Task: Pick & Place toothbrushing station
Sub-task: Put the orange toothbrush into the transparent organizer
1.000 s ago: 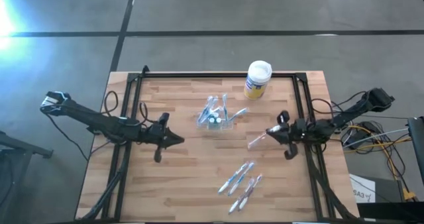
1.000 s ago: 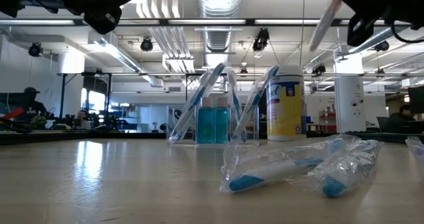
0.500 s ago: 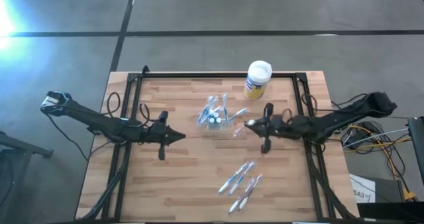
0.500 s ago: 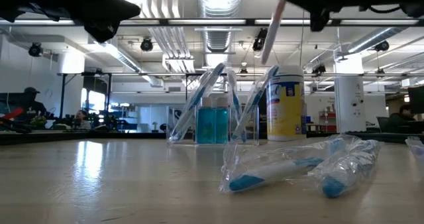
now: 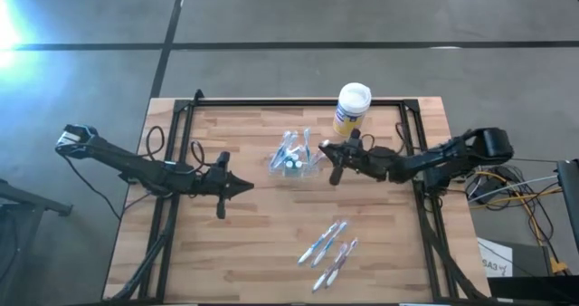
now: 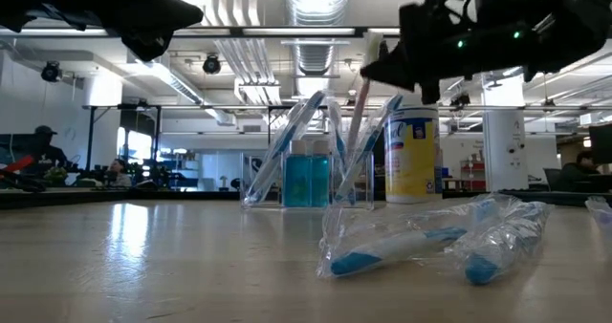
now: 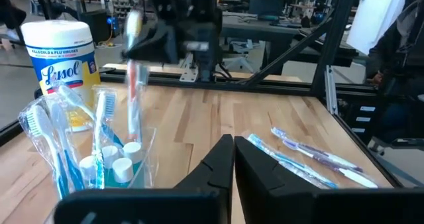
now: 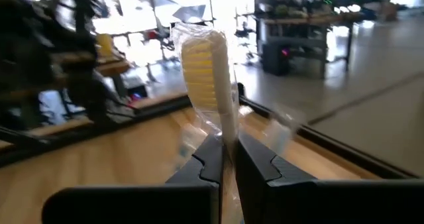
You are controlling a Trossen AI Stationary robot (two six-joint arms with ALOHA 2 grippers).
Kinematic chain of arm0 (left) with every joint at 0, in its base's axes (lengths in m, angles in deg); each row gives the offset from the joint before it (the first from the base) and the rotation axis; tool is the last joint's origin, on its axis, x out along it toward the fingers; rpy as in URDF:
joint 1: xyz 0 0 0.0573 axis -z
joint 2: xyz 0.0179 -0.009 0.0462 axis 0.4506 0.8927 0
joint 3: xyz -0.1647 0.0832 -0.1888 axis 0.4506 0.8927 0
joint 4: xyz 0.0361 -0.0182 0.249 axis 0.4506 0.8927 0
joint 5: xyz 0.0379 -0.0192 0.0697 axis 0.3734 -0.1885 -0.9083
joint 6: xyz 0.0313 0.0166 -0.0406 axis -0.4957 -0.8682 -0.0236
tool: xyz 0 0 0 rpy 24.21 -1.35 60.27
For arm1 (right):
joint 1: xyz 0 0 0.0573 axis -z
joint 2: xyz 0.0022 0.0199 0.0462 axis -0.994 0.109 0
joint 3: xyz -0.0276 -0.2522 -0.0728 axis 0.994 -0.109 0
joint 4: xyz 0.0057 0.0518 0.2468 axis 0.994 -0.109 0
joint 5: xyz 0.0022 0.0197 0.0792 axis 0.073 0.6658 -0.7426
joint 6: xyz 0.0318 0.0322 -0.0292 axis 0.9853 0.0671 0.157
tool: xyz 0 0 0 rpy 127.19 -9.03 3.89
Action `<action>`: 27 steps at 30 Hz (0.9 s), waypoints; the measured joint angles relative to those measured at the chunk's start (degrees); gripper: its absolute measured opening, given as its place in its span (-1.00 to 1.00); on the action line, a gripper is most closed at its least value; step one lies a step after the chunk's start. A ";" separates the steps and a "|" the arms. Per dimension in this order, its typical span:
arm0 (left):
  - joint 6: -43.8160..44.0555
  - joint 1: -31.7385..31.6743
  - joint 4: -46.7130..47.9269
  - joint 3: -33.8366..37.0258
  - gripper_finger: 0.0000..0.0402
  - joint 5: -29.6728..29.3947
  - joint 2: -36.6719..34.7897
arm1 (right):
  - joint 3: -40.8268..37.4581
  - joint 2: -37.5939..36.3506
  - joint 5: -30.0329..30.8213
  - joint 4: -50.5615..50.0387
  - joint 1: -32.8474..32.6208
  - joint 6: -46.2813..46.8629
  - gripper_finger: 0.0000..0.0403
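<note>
Right gripper (image 5: 331, 152), fingers clamped on wrapped toothbrush (image 8: 211, 85), hangs just beside toothbrushing station (image 5: 294, 158) at frame centre. Advice: lower vertically into a free slot. Left gripper (image 5: 237, 189) idle, fingers together.

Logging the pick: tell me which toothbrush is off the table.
The wrapped toothbrush held by the right hand, above the clear holder; others stand in it or lie on wood.

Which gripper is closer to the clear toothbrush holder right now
Right. The right gripper hangs just beside the clear holder, gripping a wrapped toothbrush. The left gripper waits farther off across the table.
</note>
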 joint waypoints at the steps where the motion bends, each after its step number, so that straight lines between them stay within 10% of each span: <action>1: -0.02 0.00 0.00 0.00 -0.92 0.00 0.02 | 0.06 1.28 1.04 0.26 0.33 0.35 -0.94; 14: -0.04 0.00 0.00 0.00 -0.91 0.02 0.02 | 2.82 11.31 3.60 2.87 0.83 0.82 -0.90; 27: 0.04 0.00 0.01 0.00 -0.93 0.02 0.03 | 4.47 13.81 3.26 2.81 1.07 6.92 -0.39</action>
